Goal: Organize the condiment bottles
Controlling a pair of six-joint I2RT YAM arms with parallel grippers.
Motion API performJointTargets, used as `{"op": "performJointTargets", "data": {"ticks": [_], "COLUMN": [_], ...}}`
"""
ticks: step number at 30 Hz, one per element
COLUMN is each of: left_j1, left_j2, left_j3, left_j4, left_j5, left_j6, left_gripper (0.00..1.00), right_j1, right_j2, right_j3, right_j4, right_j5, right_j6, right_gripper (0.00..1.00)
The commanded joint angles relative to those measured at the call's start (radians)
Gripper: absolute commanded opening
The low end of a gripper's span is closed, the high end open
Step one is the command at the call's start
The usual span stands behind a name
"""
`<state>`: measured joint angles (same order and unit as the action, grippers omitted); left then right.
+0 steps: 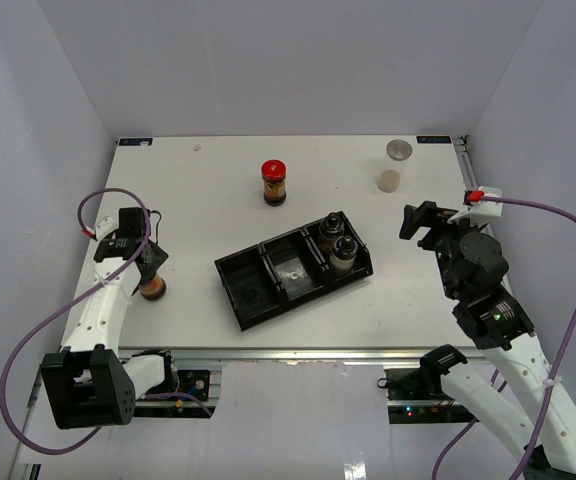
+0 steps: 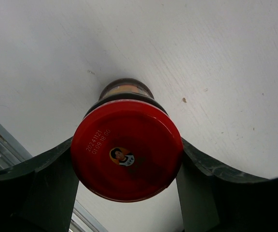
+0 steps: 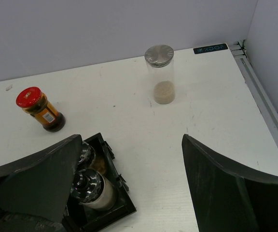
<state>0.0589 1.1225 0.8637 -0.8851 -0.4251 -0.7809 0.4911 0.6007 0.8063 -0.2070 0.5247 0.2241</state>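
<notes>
A red-lidded jar stands near the table's left edge. My left gripper is shut on it, and in the left wrist view both fingers press the sides of its red lid. A second red-lidded jar stands at the back centre and also shows in the right wrist view. A silver-lidded jar with cream contents stands at the back right, also in the right wrist view. Two black-capped shakers stand in the right compartment of the black tray. My right gripper is open and empty, right of the tray.
The tray's left and middle compartments hold no bottles. The table's metal front rail runs along the near edge. Pale walls close the left, back and right sides. In the right wrist view the tray corner lies by my left finger.
</notes>
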Motion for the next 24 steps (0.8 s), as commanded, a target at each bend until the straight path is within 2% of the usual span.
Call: {"op": "performJointTargets", "data": {"ticks": [1, 9, 12, 16, 24], "left_j1": [0.004, -0.043, -0.125, -0.279, -0.431], "left_j2": [-0.015, 0.034, 0.064, 0.108, 0.146], "left_j3": [0.094, 0.23, 0.291, 0.423, 0.621], "left_j4": [0.006, -0.038, -0.058, -0.152, -0.283], "left_j5": [0.065, 0.13, 0.148, 0.074, 0.053], "left_j6": [0.13, 0.21, 0.218, 0.183, 0.142], "left_gripper": [0.0, 0.0, 0.0, 0.0, 0.0], "right_j1": [-0.003, -0.003, -0.003, -0.003, -0.003], "right_j2": [-0.007, -0.002, 0.002, 0.014, 0.018], "right_j3": [-0.01, -0.012, -0.007, 0.004, 0.022], "right_j4": [0.05, 0.054, 0.054, 0.053, 0.043], "right_j5": [0.014, 0.011, 0.014, 0.01, 0.004], "right_j6": [-0.009, -0.003, -0.002, -0.004, -0.002], "right_gripper": [0.9, 0.9, 0.9, 0.9, 0.9]}}
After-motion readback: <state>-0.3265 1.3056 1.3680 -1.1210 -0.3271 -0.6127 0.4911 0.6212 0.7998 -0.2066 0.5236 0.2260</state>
